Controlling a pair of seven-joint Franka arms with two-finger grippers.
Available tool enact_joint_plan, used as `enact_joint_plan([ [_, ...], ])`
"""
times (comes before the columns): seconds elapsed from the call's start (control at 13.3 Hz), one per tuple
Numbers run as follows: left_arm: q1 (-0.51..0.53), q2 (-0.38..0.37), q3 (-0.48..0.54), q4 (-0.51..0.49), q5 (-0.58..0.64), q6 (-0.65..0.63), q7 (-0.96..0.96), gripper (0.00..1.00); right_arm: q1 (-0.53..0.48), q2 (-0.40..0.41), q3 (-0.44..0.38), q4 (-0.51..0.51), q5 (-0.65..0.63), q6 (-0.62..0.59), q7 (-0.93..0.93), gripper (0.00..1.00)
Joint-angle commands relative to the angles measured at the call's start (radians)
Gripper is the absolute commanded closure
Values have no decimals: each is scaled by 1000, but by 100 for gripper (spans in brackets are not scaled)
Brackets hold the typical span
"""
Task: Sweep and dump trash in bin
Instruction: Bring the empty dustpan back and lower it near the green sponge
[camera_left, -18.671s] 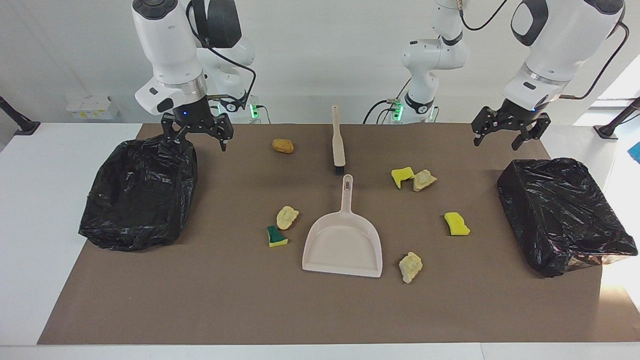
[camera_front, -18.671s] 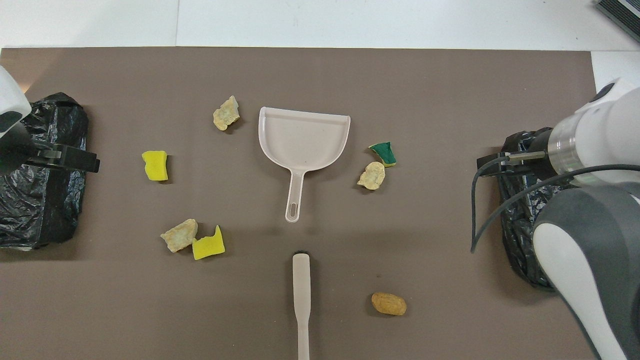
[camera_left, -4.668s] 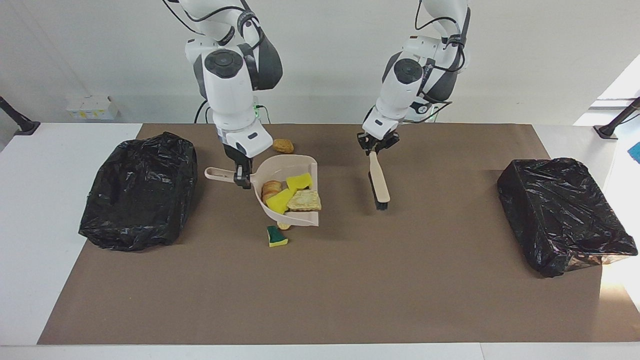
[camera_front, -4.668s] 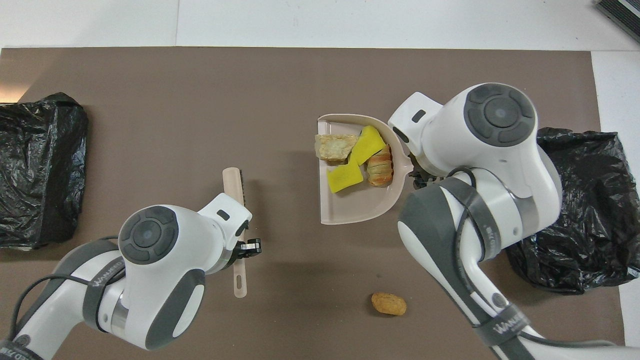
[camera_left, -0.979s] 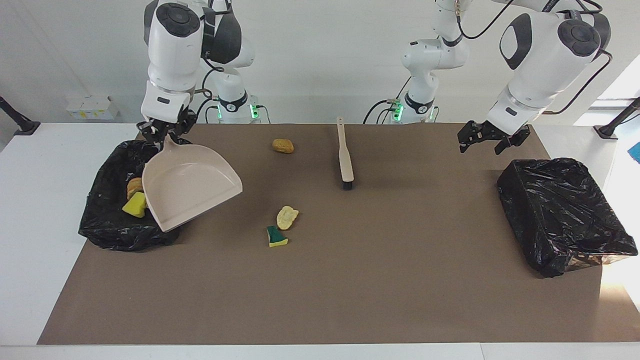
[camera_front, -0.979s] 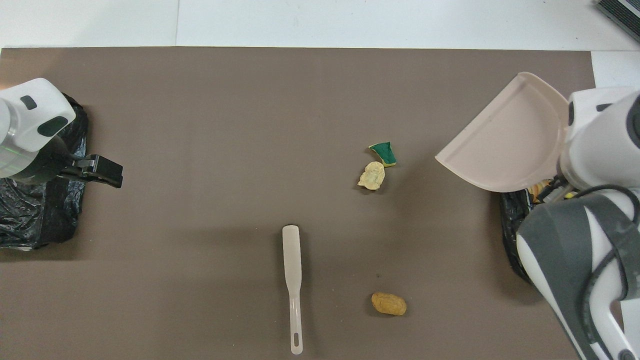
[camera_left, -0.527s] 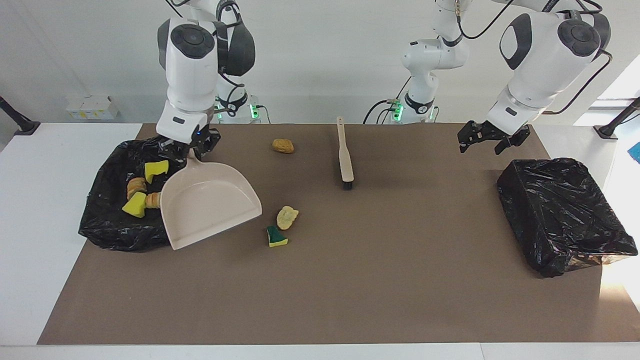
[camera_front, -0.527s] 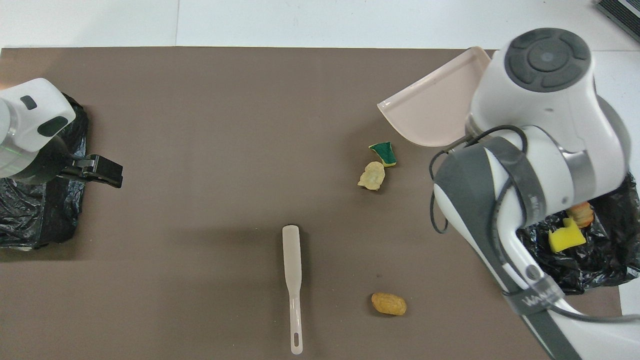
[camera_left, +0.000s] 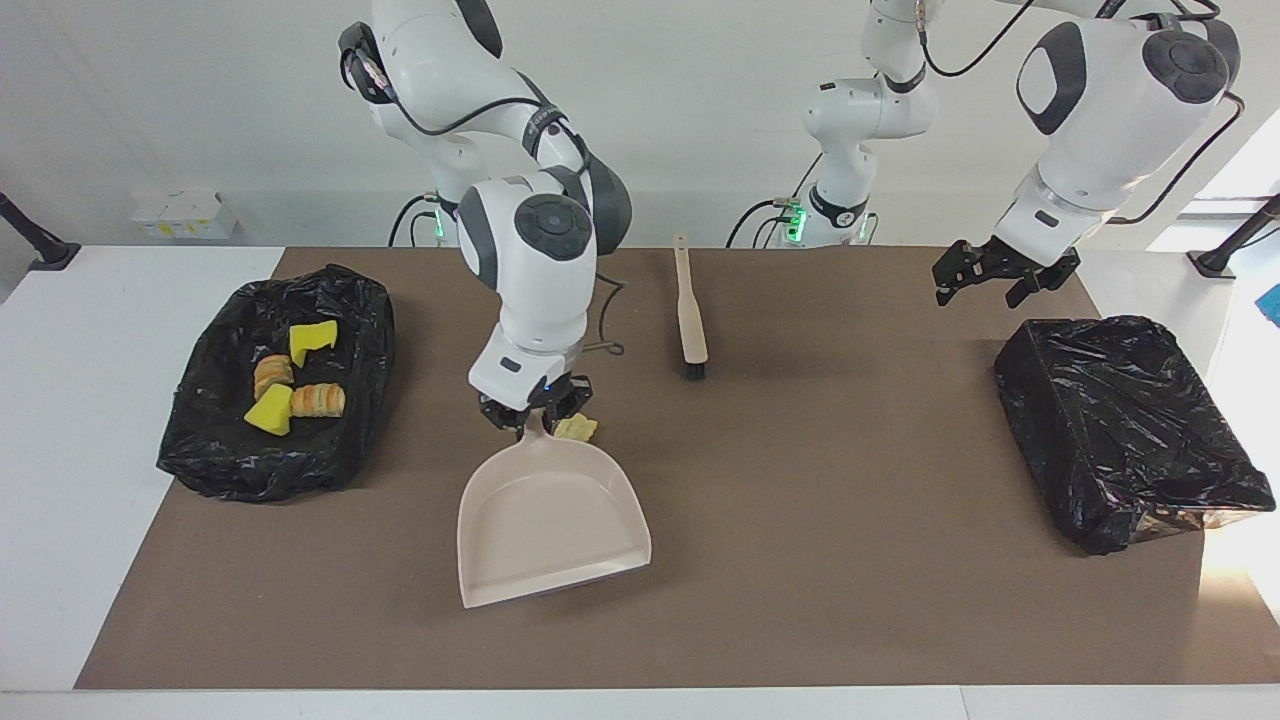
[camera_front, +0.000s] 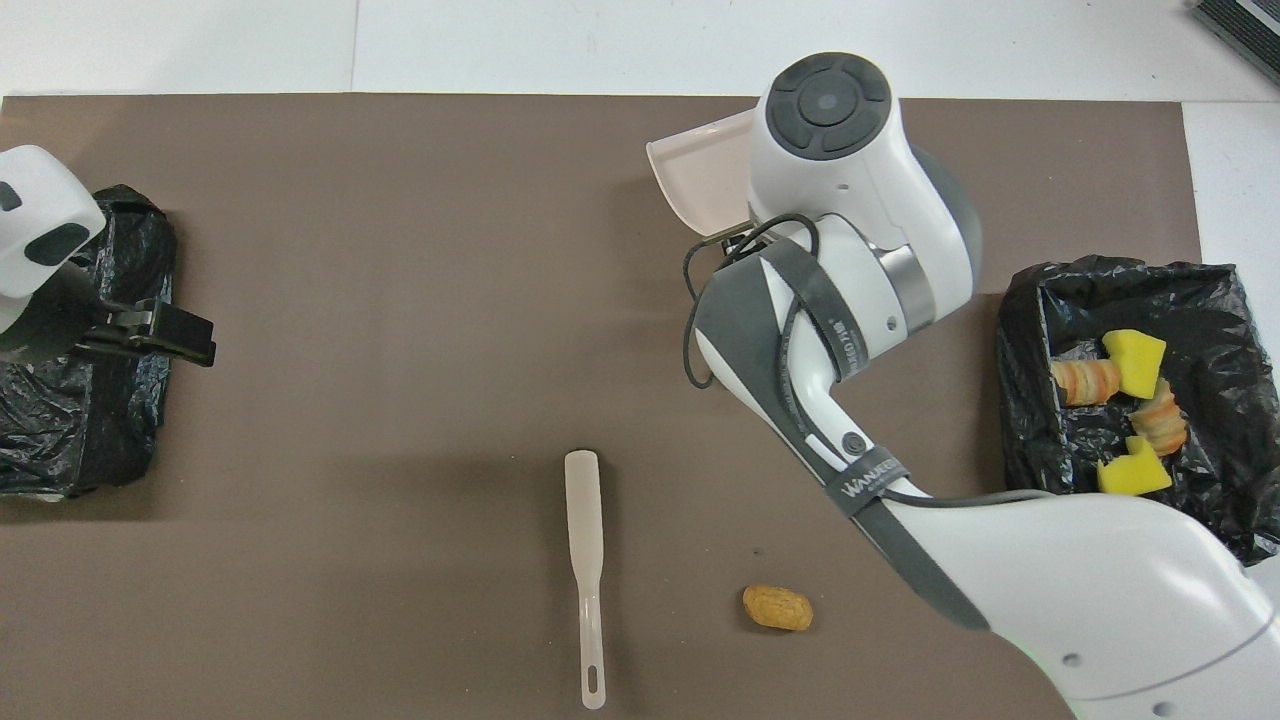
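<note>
The dustpan (camera_left: 545, 515) is held by its handle in the right gripper (camera_left: 533, 412) over the mat, while the left gripper (camera_left: 1003, 278) is kept open beside a bin (camera_left: 1125, 425)

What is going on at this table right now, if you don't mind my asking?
The right gripper holds the dustpan by its handle, empty, over mid-table. Four scraps already lie in the bin at the right arm's end. A pale chunk shows beside that gripper, and a brown chunk lies near the robots. The brush lies on the mat. The left gripper waits open near the other bin.
</note>
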Motion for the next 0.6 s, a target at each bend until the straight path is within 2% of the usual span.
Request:
enact_joint_plan([
  [0.0,-13,-31,17,-12,16,13,27,0,61,97,10,95,15,28,180,100],
  [0.15,-13,-27,17,-4,16,31,16,0,80,126,37,131,27,48,262,100],
  [0.3,-11,-28,17,-6,16,30,16,0,90,138,59,130,83,120,405,100],
  [0.53,-13,-28,17,-6,16,30,16,0,127,158,83,118,113,139,420,100],
])
